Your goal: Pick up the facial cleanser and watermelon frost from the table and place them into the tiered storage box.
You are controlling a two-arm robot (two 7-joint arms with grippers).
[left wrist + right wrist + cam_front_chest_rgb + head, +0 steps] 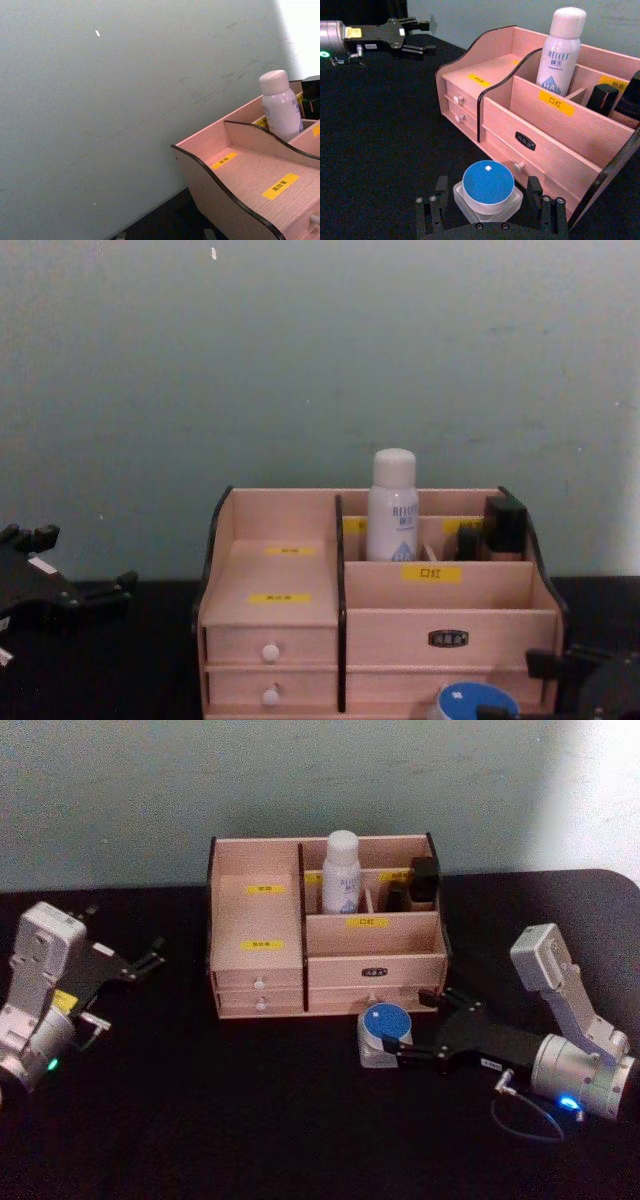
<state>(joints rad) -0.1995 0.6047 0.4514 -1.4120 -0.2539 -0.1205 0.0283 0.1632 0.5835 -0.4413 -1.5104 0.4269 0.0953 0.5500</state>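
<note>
The facial cleanser (341, 872), a tall white bottle with blue print, stands upright in a back compartment of the tiered storage box (258, 925); I also see the bottle (562, 52) and the box (545, 135) in the right wrist view. The watermelon frost (385, 1035), a squat jar with a blue lid, rests on the table just in front of the box's drawers. My right gripper (408, 1025) is open around the jar (487, 190), one finger on each side with small gaps. At the table's left side my left gripper (150, 960) stands open with nothing in it.
Dark bottles (420, 885) fill the box's back right compartments. The box has small drawers with white knobs (260, 983). The black table runs to a pale wall behind the box. Open tabletop lies between the left arm and the box.
</note>
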